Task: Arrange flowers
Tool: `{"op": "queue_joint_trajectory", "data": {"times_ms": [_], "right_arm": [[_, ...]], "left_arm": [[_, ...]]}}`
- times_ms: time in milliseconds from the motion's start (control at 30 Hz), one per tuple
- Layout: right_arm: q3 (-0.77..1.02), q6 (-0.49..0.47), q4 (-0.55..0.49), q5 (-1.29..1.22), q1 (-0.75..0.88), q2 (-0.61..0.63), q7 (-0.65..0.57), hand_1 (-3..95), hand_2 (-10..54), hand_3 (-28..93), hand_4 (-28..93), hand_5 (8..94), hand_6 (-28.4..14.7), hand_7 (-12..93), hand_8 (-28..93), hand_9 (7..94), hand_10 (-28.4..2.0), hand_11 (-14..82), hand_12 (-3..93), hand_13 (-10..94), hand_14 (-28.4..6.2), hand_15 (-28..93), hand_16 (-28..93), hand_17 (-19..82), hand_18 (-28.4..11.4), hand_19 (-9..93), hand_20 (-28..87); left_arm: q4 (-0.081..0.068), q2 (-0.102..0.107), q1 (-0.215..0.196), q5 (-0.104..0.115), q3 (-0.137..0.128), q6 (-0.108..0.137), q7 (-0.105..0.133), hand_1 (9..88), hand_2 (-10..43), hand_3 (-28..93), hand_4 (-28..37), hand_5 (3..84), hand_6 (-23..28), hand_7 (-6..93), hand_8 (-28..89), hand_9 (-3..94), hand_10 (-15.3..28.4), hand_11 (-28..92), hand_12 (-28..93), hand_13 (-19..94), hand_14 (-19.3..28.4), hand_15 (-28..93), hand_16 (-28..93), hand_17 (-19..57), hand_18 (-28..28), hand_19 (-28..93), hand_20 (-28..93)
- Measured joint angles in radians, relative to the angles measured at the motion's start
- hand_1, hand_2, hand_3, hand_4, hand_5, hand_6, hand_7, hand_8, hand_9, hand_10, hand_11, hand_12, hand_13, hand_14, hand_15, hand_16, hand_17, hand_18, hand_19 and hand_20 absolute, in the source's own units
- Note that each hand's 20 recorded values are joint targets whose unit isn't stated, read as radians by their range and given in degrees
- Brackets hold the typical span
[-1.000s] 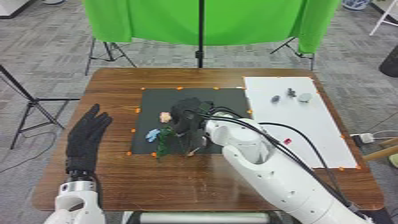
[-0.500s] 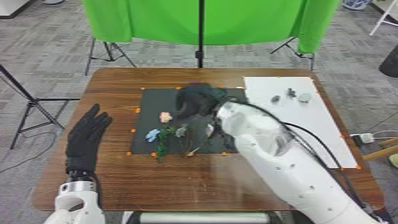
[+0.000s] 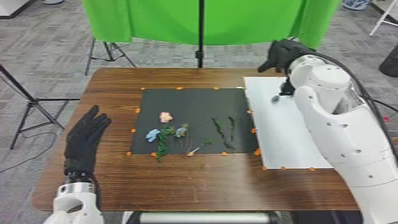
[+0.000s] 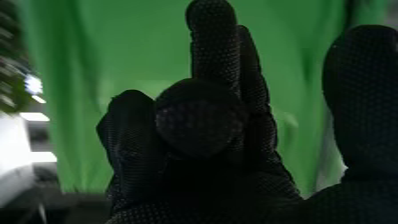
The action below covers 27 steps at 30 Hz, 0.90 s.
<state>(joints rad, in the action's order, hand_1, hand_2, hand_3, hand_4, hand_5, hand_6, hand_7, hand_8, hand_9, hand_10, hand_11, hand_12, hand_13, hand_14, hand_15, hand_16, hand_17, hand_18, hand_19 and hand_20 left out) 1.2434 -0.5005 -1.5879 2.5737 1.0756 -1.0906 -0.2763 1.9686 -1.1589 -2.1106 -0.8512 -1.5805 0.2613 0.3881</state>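
Observation:
My left hand (image 3: 85,137) is over the table's left side, fingers straight. Beyond the white sheet's back edge is my right hand (image 3: 286,54); in the right wrist view the same hand (image 4: 222,175) has some fingers straight and others loosely bent, holding nothing. On the dark mat (image 3: 191,102) lie a pink flower (image 3: 166,117), a blue flower (image 3: 153,135), a greyish-blue flower (image 3: 181,131) and a leafy green stem (image 3: 162,148). Thin green stems (image 3: 221,131) lie farther right on the mat, with a small sprig (image 3: 204,143) near its front edge.
The white sheet (image 3: 280,135) lies right of the mat, partly covered by my right arm. A small grey object (image 3: 275,99) rests on it. Orange markers (image 3: 225,154) line the mat. A green cloth (image 3: 249,25) hangs behind the table.
My right hand has moved from over the mat to the back right, uncovering the thin green stems. My right arm now hides small objects on the white sheet. The left hand has stayed still.

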Motion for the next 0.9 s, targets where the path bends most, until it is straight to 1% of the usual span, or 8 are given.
{"op": "queue_joint_trajectory", "data": {"times_ms": [67, 233, 333, 567, 767, 900], "right_arm": [[0.022, 0.001, 0.036, 0.016, 0.011, -0.012, 0.000, 33.4, -9.5, 60, -12, 62.8, 2.0, 14, -8, 81.2, -13.0, 23.5, 24.3, 89, -2.6, 60, 33, 62, -12.3, 93, 58], [0.039, 0.085, 0.085, 0.041, 0.057, -0.038, -0.001, 33.5, -9.5, 60, -12, 63.3, 2.4, 15, -8, 81.8, -12.8, 23.6, 24.1, 90, -2.5, 60, 33, 63, -12.2, 93, 58], [0.058, 0.086, 0.108, 0.062, 0.080, -0.058, -0.001, 33.6, -9.5, 60, -12, 63.6, 2.7, 15, -9, 82.0, -12.6, 23.5, 23.9, 90, -2.3, 60, 33, 63, -12.0, 93, 58], [0.116, 0.076, 0.200, 0.199, 0.097, -0.109, 0.010, 34.7, -9.5, 60, -13, 63.2, 3.1, 15, -9, 81.3, -12.3, 22.8, 23.5, 91, -1.9, 59, 33, 63, -12.0, 93, 58], [0.156, 0.091, 0.212, 0.177, 0.127, -0.124, 0.005, 36.7, -9.5, 60, -13, 63.5, 2.8, 16, -9, 82.2, -11.6, 23.1, 23.1, 92, -1.7, 59, 33, 64, -11.5, 93, 58], [0.163, 0.158, 0.212, 0.107, 0.156, -0.128, 0.004, 36.4, -9.5, 60, -14, 63.9, 1.6, 15, -9, 83.0, -11.9, 22.1, 21.9, 92, -1.5, 59, 33, 65, -11.2, 93, 58]], "left_arm": [[0.001, 0.000, 0.000, 0.000, 0.000, 0.000, 0.000, 23.2, -3.5, 69, -21.8, 40.3, 3.2, 9.4, -5, 40.1, 11.9, 14, 14, 36, 14.4, 11, 4, 8.8, 10.5, 2, 21], [0.001, 0.001, -0.002, 0.000, -0.001, 0.000, 0.000, 23.2, -3.5, 69, -21.8, 40.4, 3.2, 9.4, -5, 40.2, 12.0, 14, 14, 36, 14.4, 11, 4, 8.7, 10.5, 2, 21], [0.001, 0.001, -0.002, 0.000, -0.001, 0.000, 0.000, 23.2, -3.5, 69, -21.8, 40.4, 3.2, 9.4, -5, 40.2, 12.0, 14, 14, 36, 14.3, 11, 4, 8.8, 10.5, 2, 21], [0.001, -0.001, -0.002, 0.000, -0.001, 0.000, 0.001, 23.2, -3.5, 69, -21.7, 40.4, 3.2, 9.3, -5, 40.2, 12.0, 14, 14, 36, 14.5, 11, 4, 8.8, 10.5, 2, 21], [0.001, -0.003, -0.001, 0.000, 0.000, -0.001, 0.002, 23.2, -3.6, 69, -21.7, 40.4, 3.2, 9.4, -5, 40.2, 12.1, 14, 14, 36, 14.4, 11, 4, 8.8, 10.5, 2, 21], [0.000, -0.004, -0.001, 0.000, 0.000, -0.001, 0.002, 23.3, -3.5, 68, -21.7, 40.4, 3.2, 9.5, -5, 40.1, 12.0, 14, 14, 36, 14.4, 11, 4, 8.8, 10.5, 2, 21]]}}
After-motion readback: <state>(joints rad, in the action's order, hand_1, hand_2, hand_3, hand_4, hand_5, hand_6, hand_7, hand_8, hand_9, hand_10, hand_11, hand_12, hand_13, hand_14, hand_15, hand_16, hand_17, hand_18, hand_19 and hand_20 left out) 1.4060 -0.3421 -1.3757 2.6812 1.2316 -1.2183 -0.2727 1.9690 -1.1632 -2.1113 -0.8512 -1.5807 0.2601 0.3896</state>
